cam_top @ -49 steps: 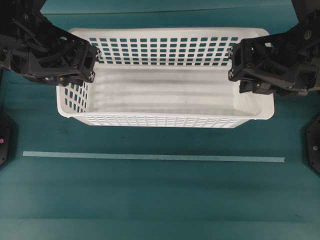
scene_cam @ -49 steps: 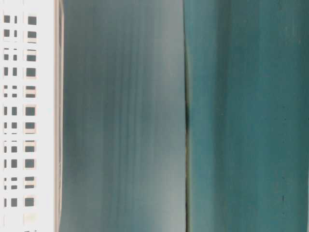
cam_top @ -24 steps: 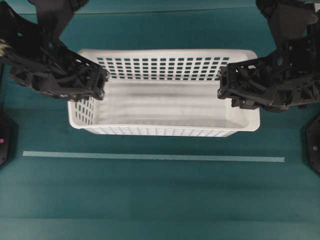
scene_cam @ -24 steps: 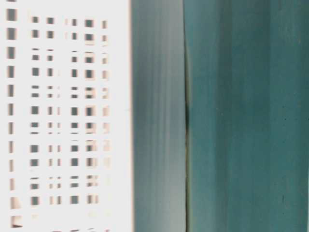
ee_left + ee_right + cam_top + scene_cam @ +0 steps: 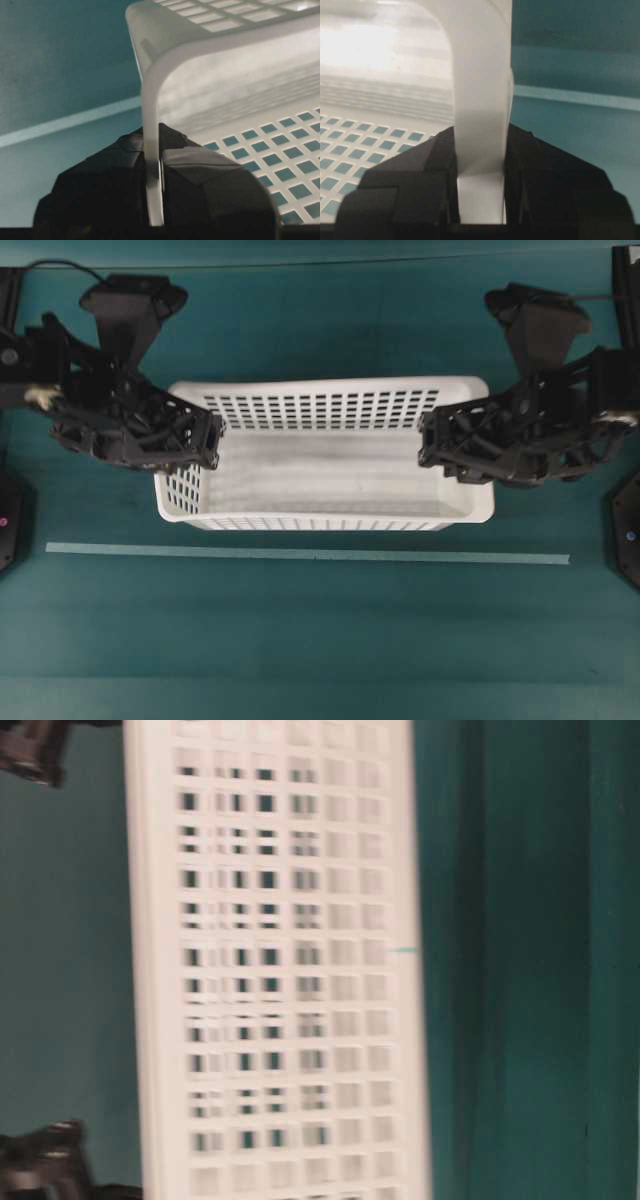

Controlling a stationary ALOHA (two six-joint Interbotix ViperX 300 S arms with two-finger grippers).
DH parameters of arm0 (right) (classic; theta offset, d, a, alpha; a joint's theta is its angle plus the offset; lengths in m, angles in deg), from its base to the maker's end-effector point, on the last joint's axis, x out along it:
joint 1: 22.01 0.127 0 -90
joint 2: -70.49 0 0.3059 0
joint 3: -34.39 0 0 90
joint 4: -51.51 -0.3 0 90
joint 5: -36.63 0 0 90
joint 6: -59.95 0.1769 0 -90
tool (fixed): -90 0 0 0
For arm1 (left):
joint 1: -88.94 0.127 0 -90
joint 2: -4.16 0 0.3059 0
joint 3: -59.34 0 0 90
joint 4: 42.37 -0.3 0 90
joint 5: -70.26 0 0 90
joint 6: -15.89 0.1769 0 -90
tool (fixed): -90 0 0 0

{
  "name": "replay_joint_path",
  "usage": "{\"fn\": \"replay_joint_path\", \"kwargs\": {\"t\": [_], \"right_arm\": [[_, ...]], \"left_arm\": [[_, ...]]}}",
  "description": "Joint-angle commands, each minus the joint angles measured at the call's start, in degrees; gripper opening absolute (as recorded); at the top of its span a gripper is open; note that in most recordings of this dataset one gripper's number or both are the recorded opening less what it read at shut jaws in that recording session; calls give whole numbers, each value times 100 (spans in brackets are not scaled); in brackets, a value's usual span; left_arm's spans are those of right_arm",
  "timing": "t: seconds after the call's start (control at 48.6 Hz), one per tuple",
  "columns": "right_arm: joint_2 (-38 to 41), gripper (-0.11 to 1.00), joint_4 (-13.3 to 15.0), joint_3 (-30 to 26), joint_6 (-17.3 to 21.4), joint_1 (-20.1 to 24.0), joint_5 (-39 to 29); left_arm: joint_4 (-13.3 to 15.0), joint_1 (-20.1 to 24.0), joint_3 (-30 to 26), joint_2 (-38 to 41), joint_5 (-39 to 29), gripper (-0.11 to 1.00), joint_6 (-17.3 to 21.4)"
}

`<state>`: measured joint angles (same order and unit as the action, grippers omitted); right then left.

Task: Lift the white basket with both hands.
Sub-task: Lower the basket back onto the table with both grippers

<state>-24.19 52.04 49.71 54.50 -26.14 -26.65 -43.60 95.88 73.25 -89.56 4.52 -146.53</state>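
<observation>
White basket point(image 5: 325, 475) gripped at both ends, centre of the table point(image 5: 300, 640).

Left gripper point(image 5: 212, 435) at 9 o'clock and right gripper point(image 5: 428, 445) at 3 o'clock each pinch an end rim, keeping the load balanced and level.

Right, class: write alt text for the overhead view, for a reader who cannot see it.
A white basket, empty, is gripped at both short ends by two black robot grippers, the left gripper and the right gripper, each clamped on the rim. It is over a teal table, with a pale strip of tape running across just in front of it.
</observation>
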Motion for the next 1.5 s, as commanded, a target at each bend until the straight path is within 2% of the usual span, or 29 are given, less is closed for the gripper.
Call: {"fn": "replay_joint_path", "kwargs": {"t": [0.0, 0.226, 0.514, 0.802, 1.172, 1.296, 1.481], "right_arm": [[176, 19, 9, 193, -105, -18, 132], [483, 19, 9, 527, -185, -26, 580], [677, 19, -211, 1011, -202, -26, 1116], [949, 19, -255, 1072, -211, 9, 1424], [1160, 19, -360, 1151, -413, 0, 1661], [1169, 19, -352, 1160, -413, -9, 1652], [1195, 19, -352, 1195, -431, -70, 1705]], "left_arm": [[-53, 53, 299, -62, 185, 1, 26], [-53, 193, 668, 35, 615, 1, 26], [-53, 202, 1037, 422, 1336, 1, 26], [-53, 202, 1028, 686, 1380, 1, 9], [-53, 123, 1037, 905, 1626, 1, 0], [-53, 53, 1055, 905, 1608, 1, -62], [-53, 53, 1081, 905, 1635, 1, -352]]}}
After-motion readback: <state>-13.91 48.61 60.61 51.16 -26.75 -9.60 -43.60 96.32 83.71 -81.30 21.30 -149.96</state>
